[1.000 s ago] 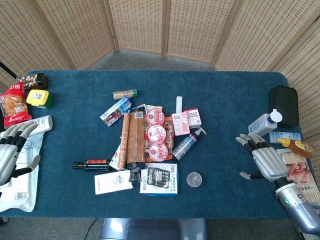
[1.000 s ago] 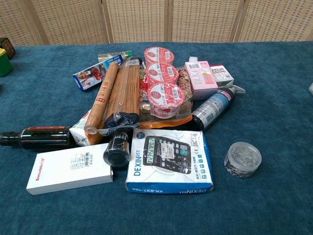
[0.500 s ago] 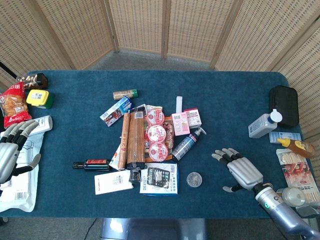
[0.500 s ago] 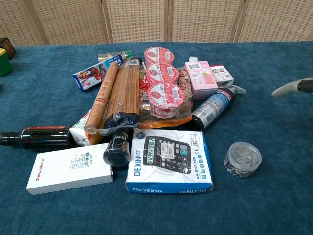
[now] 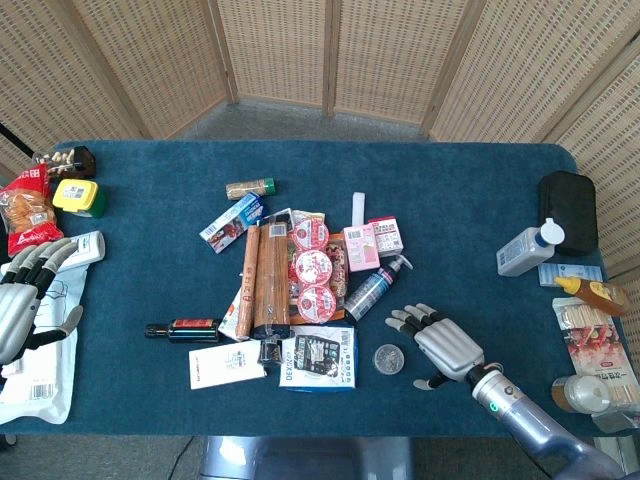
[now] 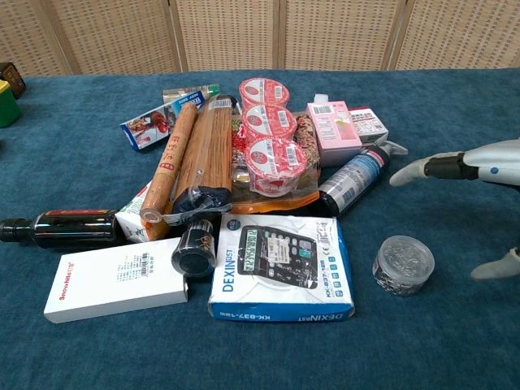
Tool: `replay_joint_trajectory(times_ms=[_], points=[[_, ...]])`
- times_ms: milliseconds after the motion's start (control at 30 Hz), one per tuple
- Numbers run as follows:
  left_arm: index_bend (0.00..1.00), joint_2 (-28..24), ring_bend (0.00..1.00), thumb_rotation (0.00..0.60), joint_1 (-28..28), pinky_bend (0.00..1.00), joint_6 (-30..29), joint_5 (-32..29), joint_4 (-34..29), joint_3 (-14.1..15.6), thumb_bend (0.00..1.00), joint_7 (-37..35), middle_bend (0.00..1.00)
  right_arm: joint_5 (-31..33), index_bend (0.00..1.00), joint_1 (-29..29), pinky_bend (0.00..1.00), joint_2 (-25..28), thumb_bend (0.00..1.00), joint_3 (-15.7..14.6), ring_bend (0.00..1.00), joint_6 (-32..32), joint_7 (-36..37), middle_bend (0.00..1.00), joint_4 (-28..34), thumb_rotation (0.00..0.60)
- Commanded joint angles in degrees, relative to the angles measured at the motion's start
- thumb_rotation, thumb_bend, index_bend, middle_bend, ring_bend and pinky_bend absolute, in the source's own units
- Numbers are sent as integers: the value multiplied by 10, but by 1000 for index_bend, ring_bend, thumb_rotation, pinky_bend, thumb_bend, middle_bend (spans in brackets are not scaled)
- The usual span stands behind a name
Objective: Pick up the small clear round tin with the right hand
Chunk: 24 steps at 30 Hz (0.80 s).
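Observation:
The small clear round tin [image 5: 388, 359] [image 6: 403, 264] lies flat on the blue cloth, just right of the calculator box [image 5: 322, 358] [image 6: 283, 267]. My right hand [image 5: 437, 344] [image 6: 475, 187] hovers open a little to the right of the tin, fingers spread and pointing toward it, not touching it. In the chest view only its fingers, thumb and part of its back show at the right edge. My left hand [image 5: 25, 300] hovers open at the table's far left, over a white bag.
A heap lies left of the tin: spray bottle [image 5: 374, 288], pink boxes [image 5: 362, 246], three cups [image 5: 312, 270], brown rolls [image 5: 265, 280], dark bottle [image 5: 185, 329], white box [image 5: 226, 365]. At the right edge are a black case [image 5: 568, 208], bottles and snack packs.
My right hand has swept left from the right edge of the table toward the tin and has come into the chest view. The tin and the left hand have not moved.

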<state>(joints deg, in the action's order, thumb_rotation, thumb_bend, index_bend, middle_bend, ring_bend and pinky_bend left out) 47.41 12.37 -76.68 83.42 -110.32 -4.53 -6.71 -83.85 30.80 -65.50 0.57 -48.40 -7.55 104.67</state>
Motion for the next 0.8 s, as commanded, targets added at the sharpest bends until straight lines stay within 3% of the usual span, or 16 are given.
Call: replay_joint_trajectory(times_ms=[33,800], points=[[0,1,0,600,0,0,1,-1,3,1,449,-2,0,7,0,4,0,-13,59,0,0,3,-8,0,-4,565],[0,1,0,600,-6,0,-6,2,10,3,449,-13,0,37,0,2,2,-92,62,-21,0,-6,-45,0,-41,600]])
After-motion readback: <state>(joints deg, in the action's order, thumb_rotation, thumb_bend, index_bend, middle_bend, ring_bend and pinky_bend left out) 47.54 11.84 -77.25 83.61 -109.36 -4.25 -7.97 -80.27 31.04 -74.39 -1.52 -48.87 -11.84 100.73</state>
